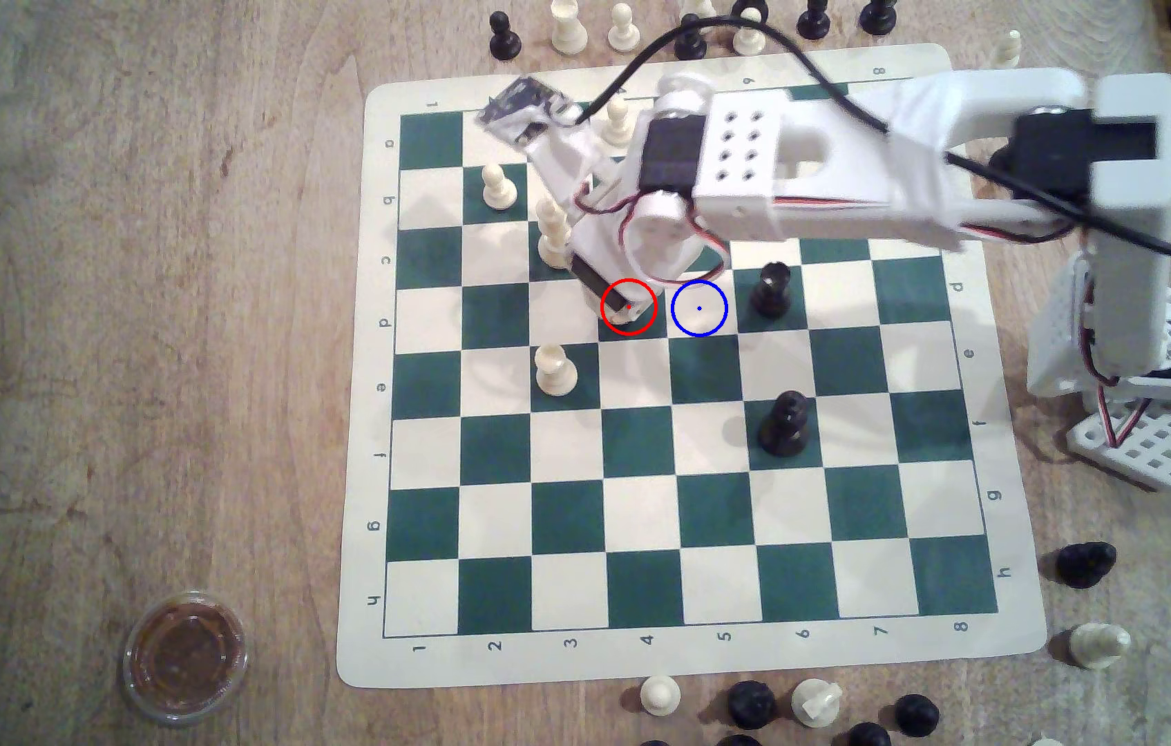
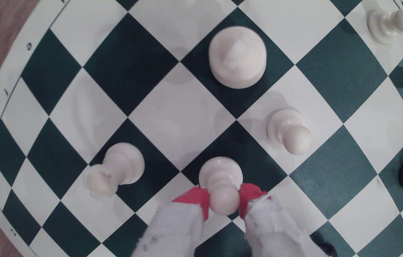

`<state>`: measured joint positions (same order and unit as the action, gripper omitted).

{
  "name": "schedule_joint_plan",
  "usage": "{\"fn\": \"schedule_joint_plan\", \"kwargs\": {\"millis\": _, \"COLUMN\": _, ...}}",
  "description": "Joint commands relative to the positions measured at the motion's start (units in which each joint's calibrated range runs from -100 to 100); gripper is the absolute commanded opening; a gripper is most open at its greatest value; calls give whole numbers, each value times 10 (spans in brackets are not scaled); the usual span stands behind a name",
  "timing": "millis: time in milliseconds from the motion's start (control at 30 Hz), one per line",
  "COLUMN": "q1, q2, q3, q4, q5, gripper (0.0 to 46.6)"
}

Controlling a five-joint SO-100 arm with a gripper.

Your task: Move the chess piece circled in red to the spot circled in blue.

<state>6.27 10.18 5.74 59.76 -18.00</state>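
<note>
The pawn point(image 2: 221, 184), a small cream-white piece with a ball head, narrow neck and flared round base, stands upright on the dark green square ringed in red. In the wrist view its base rests flat on that square. Taking this pawn as the landmark: the gripper point(image 2: 224, 201) is closed about its head, one red-taped fingertip point(image 2: 195, 197) touching each side of the ball, so the tool is pinching the pawn just above the neck. Whether the grip is firm enough to lift cannot be told.

Progress, as judged: the approach and the grasp appear complete; the lift, the short transfer and the release remain. The pawn is not yet raised, and the spot point(image 1: 699, 308), a cream square marked by a blue ring with a centre dot, lies bare on the adjoining square toward the exterior view's right of the pawn.

Outward from the pawn in the exterior view: the taller ringed cream piece point(image 1: 553, 233) stands just beyond it, up and toward that view's left, close to the arm's wrist; the cup-topped cream piece point(image 1: 555, 371) stands diagonally below, toward the left. A black piece point(image 1: 772, 290) occupies the square next beyond the spot, so the set-down has a neighbour close on its far side. The chessboard point(image 1: 855, 502) lies on a wooden table point(image 1: 137, 287).
</note>
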Motion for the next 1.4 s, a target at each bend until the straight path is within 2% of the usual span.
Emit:
{"fn": "schedule_joint_plan", "kwargs": {"millis": 0, "q1": 0, "q2": -148, "q3": 50, "q4": -7, "q5": 5, "gripper": 2}}
{"fn": "schedule_joint_plan", "kwargs": {"millis": 400, "q1": 10, "q2": -241, "q3": 258, "q4": -75, "q5": 22, "gripper": 2}}
{"fn": "schedule_joint_plan", "kwargs": {"millis": 1000, "q1": 33, "q2": -204, "q3": 283, "q4": -104, "q5": 42, "gripper": 5}}
{"fn": "schedule_joint_plan", "kwargs": {"millis": 1367, "q1": 24, "q2": -179, "q3": 286, "q4": -99, "q5": 52, "gripper": 12}}
